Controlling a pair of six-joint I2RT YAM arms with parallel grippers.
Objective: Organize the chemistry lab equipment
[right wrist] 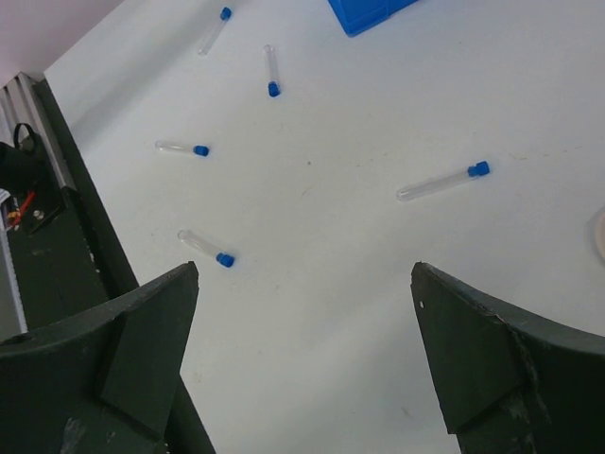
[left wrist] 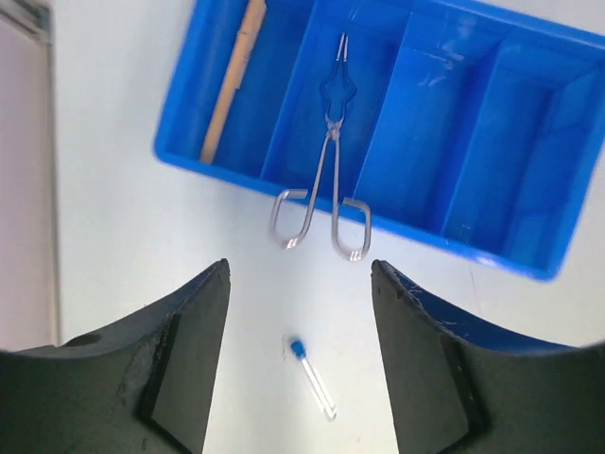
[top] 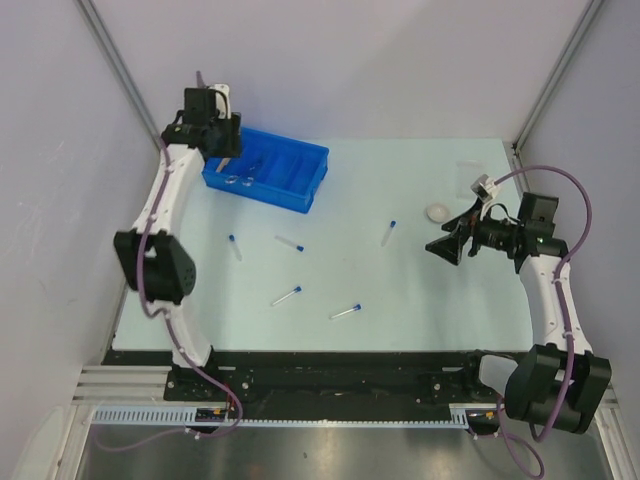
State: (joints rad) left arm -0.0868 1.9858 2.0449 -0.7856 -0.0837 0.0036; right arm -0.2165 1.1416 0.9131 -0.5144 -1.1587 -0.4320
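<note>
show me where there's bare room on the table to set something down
Bare: the far strip between the blue bin and the white dish, and the near-right stretch between the nearest tube and the right arm. The bin compartments beyond the tongs look empty too. Crowded: mid-table, with five scattered tubes.

Pale table top (top: 430,290), plain lilac-grey walls (top: 350,60) on 3 sides, metal corner posts (top: 112,45), even light

Pale table (top: 400,285) with a blue bin (top: 308,196), five scattered blue-capped tubes (top: 286,296) and a small white dish (top: 437,211)
</note>
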